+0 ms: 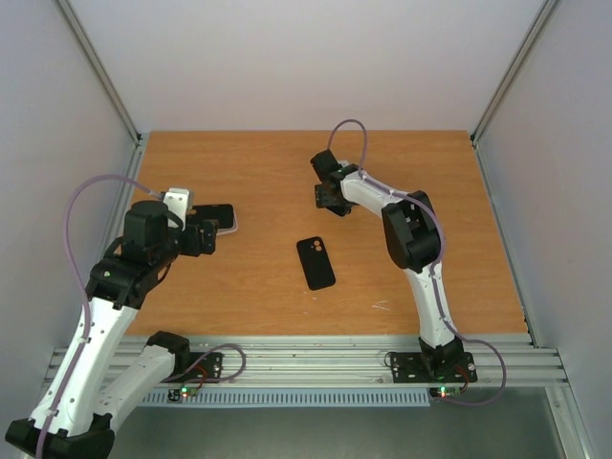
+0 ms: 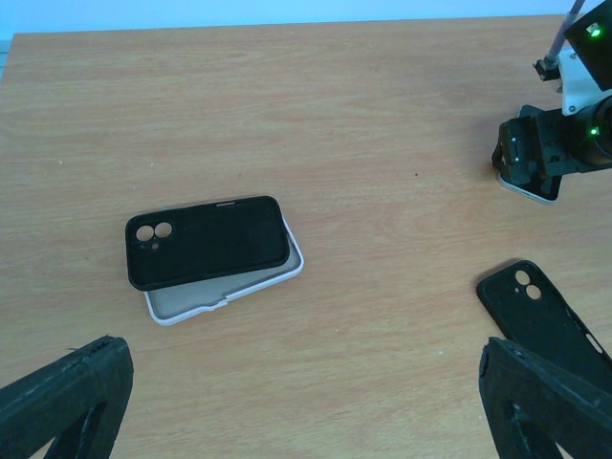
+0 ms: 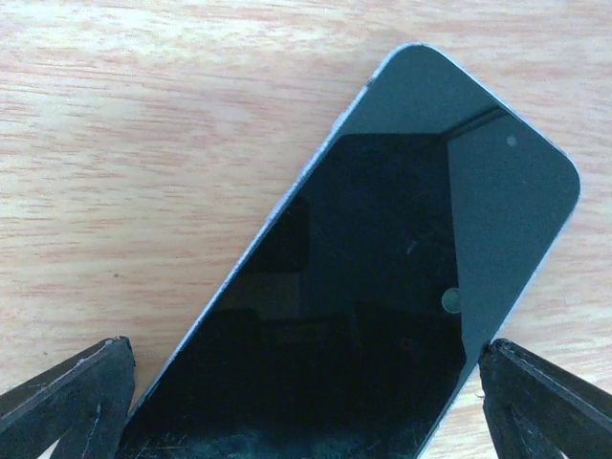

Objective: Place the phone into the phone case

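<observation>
Grasp step. Our right tool (image 1: 330, 198) is released, with its jaws wide on either side of the phone (image 3: 402, 287). The phone lies screen-up on the desk (image 1: 258, 306), far middle, not gripped yet. Our left tool (image 1: 204, 235) is also released, near a stacked black case (image 2: 206, 241) on a clear case (image 2: 239, 284). A loose black case (image 1: 316, 263) lies mid-desk. Next, we judge: clamp the phone's long edges, lift, align over a case. We cannot tell which case.
</observation>
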Action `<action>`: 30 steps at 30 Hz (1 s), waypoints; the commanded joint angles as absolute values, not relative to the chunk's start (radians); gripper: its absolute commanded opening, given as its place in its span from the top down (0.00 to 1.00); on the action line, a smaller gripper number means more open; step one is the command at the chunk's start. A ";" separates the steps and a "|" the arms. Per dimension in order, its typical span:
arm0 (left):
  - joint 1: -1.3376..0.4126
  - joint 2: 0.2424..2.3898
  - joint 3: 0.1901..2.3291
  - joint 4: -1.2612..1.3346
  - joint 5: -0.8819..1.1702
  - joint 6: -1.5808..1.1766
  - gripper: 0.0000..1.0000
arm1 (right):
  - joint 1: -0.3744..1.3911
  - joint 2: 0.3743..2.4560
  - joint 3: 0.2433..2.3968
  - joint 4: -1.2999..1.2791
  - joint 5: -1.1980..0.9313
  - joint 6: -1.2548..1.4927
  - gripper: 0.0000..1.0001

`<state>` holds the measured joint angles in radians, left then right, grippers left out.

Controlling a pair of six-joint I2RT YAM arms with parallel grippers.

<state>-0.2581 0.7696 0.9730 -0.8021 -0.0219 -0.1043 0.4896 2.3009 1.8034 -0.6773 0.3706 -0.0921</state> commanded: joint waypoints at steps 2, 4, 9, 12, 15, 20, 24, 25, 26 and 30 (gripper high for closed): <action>-0.253 0.780 0.962 -0.752 -0.005 -0.105 0.01 | 0.461 2.242 1.690 -0.685 0.351 -0.048 0.02; -0.253 0.785 0.961 -0.752 -0.005 -0.106 0.01 | 0.449 2.225 1.654 -0.680 0.342 -0.039 0.02; -0.253 0.799 0.962 -0.754 0.020 -0.105 0.01 | 0.408 2.185 1.581 -0.637 0.244 -0.023 0.02; -0.253 0.804 0.962 -0.756 0.019 -0.105 0.01 | 0.385 2.186 1.576 -0.631 0.180 -0.029 0.02; -0.252 0.808 0.962 -0.756 0.013 -0.105 0.01 | 0.364 2.195 1.580 -0.632 0.139 -0.025 0.02; -0.253 0.818 0.962 -0.760 0.003 -0.105 0.01 | 0.332 2.241 1.625 -0.649 0.104 -0.018 0.02; -0.252 0.837 0.970 -0.767 0.002 -0.113 0.01 | 0.327 2.302 1.704 -0.704 0.115 -0.022 0.02; -0.253 0.841 0.972 -0.769 0.002 -0.118 0.01 | 0.325 2.308 1.708 -0.708 0.120 -0.020 0.02; -0.253 0.845 0.974 -0.770 0.002 -0.120 0.01 | 0.325 2.312 1.708 -0.709 0.122 -0.017 0.02; -0.253 0.855 0.976 -0.774 0.003 -0.138 0.01 | 0.325 2.320 1.692 -0.707 0.121 -0.006 0.02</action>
